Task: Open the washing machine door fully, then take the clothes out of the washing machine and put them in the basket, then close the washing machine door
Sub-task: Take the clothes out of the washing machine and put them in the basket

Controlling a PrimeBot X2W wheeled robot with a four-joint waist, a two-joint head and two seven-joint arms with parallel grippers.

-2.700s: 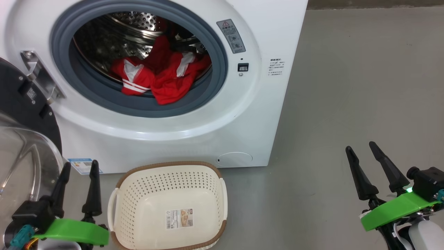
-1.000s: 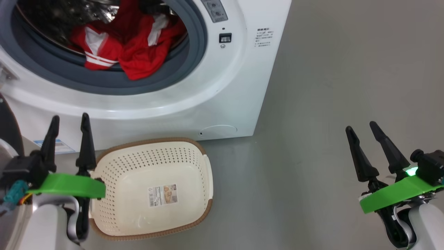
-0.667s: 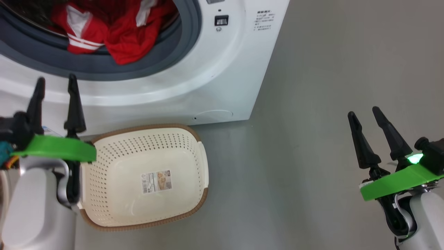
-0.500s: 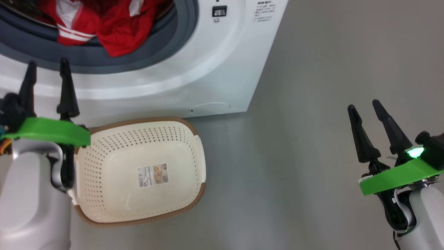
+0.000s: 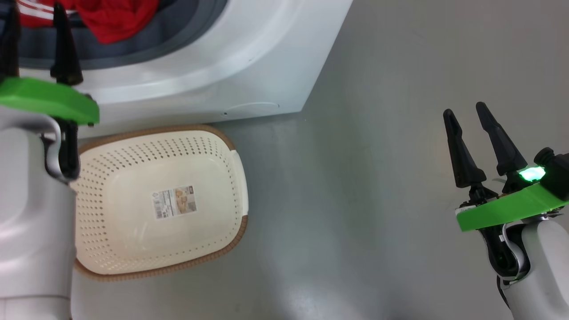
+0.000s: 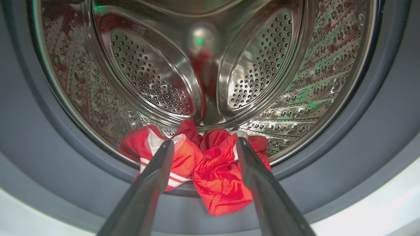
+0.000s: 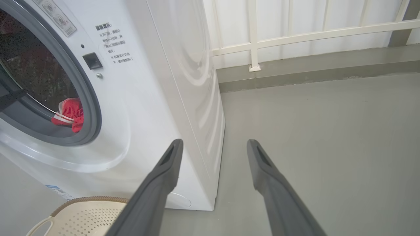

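The white washing machine [image 5: 222, 58] stands with its mouth uncovered; the washing machine door is out of view. Red clothes [image 6: 216, 177] with white stripes lie heaped at the front bottom of the steel drum [image 6: 147, 75], spilling onto the blue-grey gasket [image 6: 32, 147]. My left gripper [image 6: 205, 142] is open and points into the mouth, with the clothes showing between and beyond its fingers; I cannot tell if it touches them. In the head view it [image 5: 34, 13] is at the gasket's lower lip. The cream basket [image 5: 133, 240] sits on the floor below. My right gripper [image 5: 463, 109] hangs open and holds nothing, far to the right.
The grey floor [image 5: 355, 200] spreads to the right of the machine and basket. A white railing [image 7: 295, 36] and a low kerb run behind the machine. The basket's rim [image 7: 88, 200] lies close against the machine's front base.
The head camera has tilted down and turned. My left gripper has moved from beside the basket to the drum mouth, still open. The right gripper has moved a little.
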